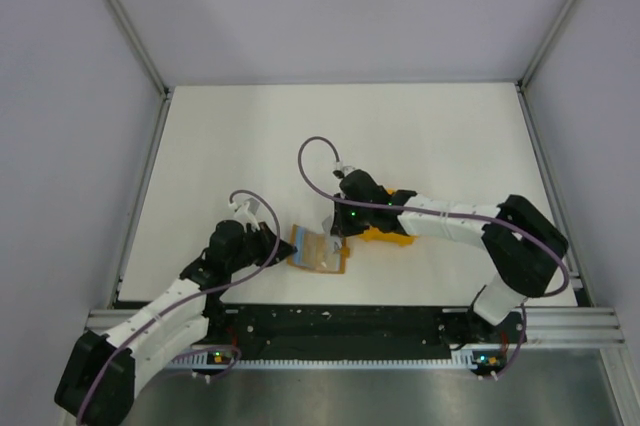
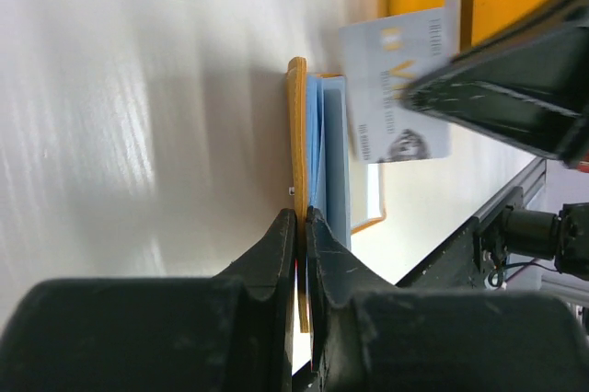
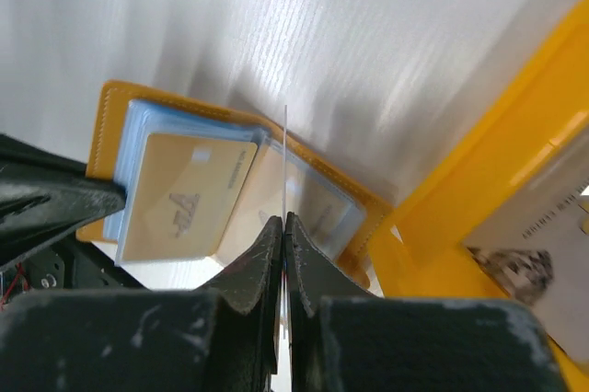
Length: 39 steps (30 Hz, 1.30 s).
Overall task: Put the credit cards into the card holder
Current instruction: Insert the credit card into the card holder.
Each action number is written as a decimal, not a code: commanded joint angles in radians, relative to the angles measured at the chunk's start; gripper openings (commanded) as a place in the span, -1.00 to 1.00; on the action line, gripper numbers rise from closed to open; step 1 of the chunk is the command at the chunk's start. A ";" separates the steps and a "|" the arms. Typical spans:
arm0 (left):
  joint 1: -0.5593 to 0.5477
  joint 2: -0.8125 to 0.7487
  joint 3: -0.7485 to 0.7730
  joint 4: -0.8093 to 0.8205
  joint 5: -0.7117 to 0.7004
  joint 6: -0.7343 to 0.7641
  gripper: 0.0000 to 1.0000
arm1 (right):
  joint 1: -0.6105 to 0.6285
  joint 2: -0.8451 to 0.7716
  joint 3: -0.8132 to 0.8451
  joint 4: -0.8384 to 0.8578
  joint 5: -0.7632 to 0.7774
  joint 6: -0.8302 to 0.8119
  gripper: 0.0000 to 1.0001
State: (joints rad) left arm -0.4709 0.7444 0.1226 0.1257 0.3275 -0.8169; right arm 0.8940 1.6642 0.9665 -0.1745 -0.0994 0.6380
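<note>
And there's the white desk (image 1: 400, 136), pale and matte under the lights. The orange card holder (image 1: 318, 251) lies open on it, between the two pincers: its left edge sits right at the left pincer (image 1: 281, 245), its right half under the right pincer (image 1: 339, 237). Just right of the right pincer, a yellow object (image 1: 388, 237) rests on the desk, close beside the card holder; whether they touch is unclear.

Top view high, behind, wrist views close — sharing card holder (image 1: 316, 254) (opposed)
</note>
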 commanded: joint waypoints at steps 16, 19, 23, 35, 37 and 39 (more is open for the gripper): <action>-0.054 -0.073 -0.023 0.023 -0.113 -0.149 -1.00 | 0.212 -0.098 0.104 0.101 0.320 0.149 -1.00; -0.063 -0.085 -0.026 0.022 -0.123 -0.162 -1.00 | 0.238 -0.064 0.135 0.090 0.383 0.161 -1.00; -0.067 -0.089 -0.029 0.023 -0.130 -0.171 -1.00 | 0.244 -0.058 0.127 0.104 0.421 0.175 -1.00; -0.069 -0.097 -0.031 0.032 -0.133 -0.179 -1.00 | 0.273 -0.023 0.152 0.096 0.448 0.174 -1.00; -0.072 -0.102 -0.032 0.035 -0.131 -0.180 -1.00 | 0.273 -0.015 0.158 0.087 0.448 0.172 -1.00; -0.072 -0.105 -0.032 0.037 -0.133 -0.180 -1.00 | 0.278 -0.008 0.159 0.073 0.458 0.167 -1.00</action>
State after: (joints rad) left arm -0.5381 0.6617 0.1024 0.0978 0.2039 -0.9924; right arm 1.1519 1.6394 1.0760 -0.1120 0.3218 0.8078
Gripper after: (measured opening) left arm 0.086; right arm 0.005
